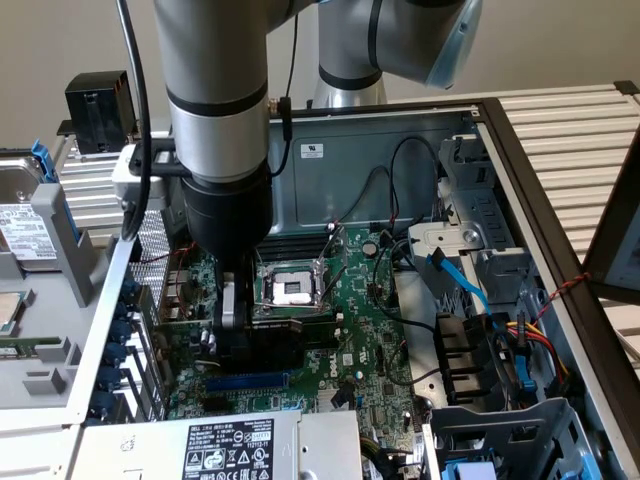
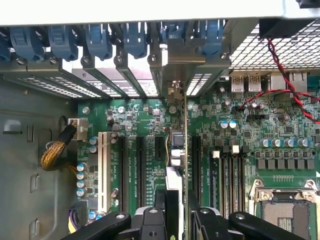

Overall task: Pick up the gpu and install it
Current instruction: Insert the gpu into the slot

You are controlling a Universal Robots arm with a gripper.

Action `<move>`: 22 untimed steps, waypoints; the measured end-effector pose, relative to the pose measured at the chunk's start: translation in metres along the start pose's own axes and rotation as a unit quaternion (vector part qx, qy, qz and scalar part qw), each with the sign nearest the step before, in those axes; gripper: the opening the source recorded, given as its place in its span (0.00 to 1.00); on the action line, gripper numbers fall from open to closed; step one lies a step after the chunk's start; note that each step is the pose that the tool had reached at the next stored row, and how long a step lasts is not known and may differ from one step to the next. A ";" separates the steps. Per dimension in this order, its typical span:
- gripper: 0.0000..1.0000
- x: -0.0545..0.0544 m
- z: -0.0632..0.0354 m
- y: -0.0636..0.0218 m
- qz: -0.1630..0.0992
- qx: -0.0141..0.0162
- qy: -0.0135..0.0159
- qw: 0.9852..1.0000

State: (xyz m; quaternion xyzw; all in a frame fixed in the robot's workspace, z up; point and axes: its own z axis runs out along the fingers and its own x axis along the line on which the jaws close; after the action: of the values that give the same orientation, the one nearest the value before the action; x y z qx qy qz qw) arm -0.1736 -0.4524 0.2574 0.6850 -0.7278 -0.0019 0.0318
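Your gripper (image 2: 179,215) is clamped on the gpu (image 2: 173,181). The card hangs edge-on directly beneath the gripper, so its lower edge runs along the black slots (image 2: 140,170) of the motherboard (image 2: 135,117). Bracket end faces the rear slot covers (image 2: 127,80). Can't tell if it's seated.
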 end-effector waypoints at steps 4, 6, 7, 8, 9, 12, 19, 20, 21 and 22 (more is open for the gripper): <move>0.27 0.000 0.0017 -0.0001 0.000 0.000 0.000 1.000; 0.27 0.000 0.0023 -0.0001 0.000 0.000 0.000 1.000; 0.27 0.000 0.0023 0.0000 0.000 0.000 0.000 1.000; 0.27 0.000 0.0024 0.0001 0.000 0.000 0.000 1.000; 0.27 0.000 0.0024 0.0003 0.000 0.000 0.000 1.000; 0.27 -0.001 0.0027 0.0005 0.000 0.001 0.000 1.000; 0.27 -0.002 0.0038 0.0010 0.000 0.001 0.000 1.000; 0.27 -0.002 0.0039 0.0010 0.000 0.001 0.000 1.000; 0.27 -0.002 0.0041 0.0014 0.000 0.001 0.000 1.000; 0.27 -0.002 0.0042 0.0017 0.000 0.001 0.000 1.000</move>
State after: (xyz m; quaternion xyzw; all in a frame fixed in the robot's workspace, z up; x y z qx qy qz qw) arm -0.1754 -0.4504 0.2531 0.6849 -0.7280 -0.0010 0.0306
